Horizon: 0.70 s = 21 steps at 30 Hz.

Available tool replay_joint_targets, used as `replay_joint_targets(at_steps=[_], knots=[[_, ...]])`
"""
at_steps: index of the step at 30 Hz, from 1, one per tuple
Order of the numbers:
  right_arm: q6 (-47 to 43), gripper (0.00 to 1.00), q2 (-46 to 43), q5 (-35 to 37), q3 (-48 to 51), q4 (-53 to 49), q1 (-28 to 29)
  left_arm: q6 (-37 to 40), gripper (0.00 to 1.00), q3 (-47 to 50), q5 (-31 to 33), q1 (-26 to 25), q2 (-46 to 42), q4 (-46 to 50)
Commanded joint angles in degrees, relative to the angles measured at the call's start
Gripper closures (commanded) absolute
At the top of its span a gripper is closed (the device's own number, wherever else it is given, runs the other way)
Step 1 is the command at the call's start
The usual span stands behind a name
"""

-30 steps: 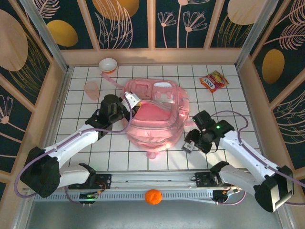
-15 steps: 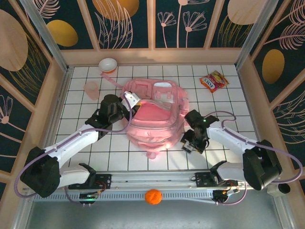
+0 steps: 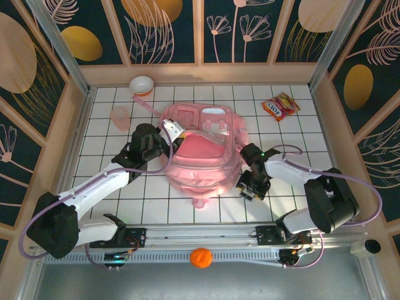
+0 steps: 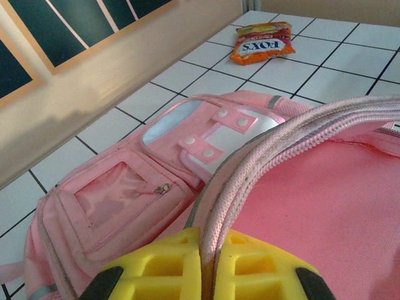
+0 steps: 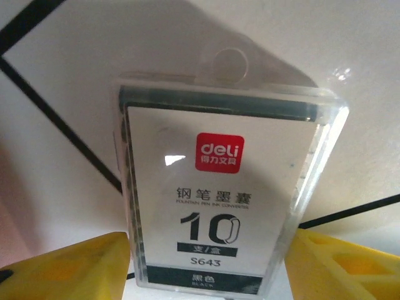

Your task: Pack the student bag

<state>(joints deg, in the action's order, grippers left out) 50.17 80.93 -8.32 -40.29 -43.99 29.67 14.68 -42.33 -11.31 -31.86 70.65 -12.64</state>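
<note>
Top view: the student bag [image 3: 203,150] lies mid-table [image 3: 300,134]. Left wrist view adds: my left hand [image 4: 209,250] is clenched on its zipper rim [image 4: 275,140]. Right wrist view: a clear labelled box [image 5: 212,187] sits between my right hand [image 5: 209,265] fingers; whether it is grasped I cannot tell.

Robot lab test cell, not a home or office. The table [image 3: 156,201] is a white grid-lined top, boxed in by wood-framed walls [image 3: 200,74] with printed leaf-and-flower panels [image 3: 169,31]. Bare aluminium posts [image 3: 57,44] stand at the far corners. Two arm bases [image 3: 103,226] are bolted to a slotted metal rail [image 3: 200,233] along the table's near edge.
</note>
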Motion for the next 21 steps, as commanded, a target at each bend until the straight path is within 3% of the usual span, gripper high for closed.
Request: replay_joint_targets(at_steps=[1, 8, 16, 21], knots=[[-2.23, 0.37, 0.71, 2.16, 1.59, -2.60, -1.20, -1.66, 1.00, -0.97, 0.06, 0.31, -1.17, -5.63], [-4.65, 0.56, 1.00, 3.31, 1.91, -1.41, -2.61, -2.24, 1.00, -0.83, -0.62, 0.30, -1.57, -5.64], [-7.48, 0.59, -8.69, 5.86, -0.80, -3.83, -2.54, -2.72, 1.00, -0.84, -0.55, 0.30, -2.39, -5.25], [-17.37, 0.62, -19.45, 3.73, -4.67, 2.69, -2.60, -3.63, 1.00, -1.48, -0.88, 0.30, -2.49, -5.11]])
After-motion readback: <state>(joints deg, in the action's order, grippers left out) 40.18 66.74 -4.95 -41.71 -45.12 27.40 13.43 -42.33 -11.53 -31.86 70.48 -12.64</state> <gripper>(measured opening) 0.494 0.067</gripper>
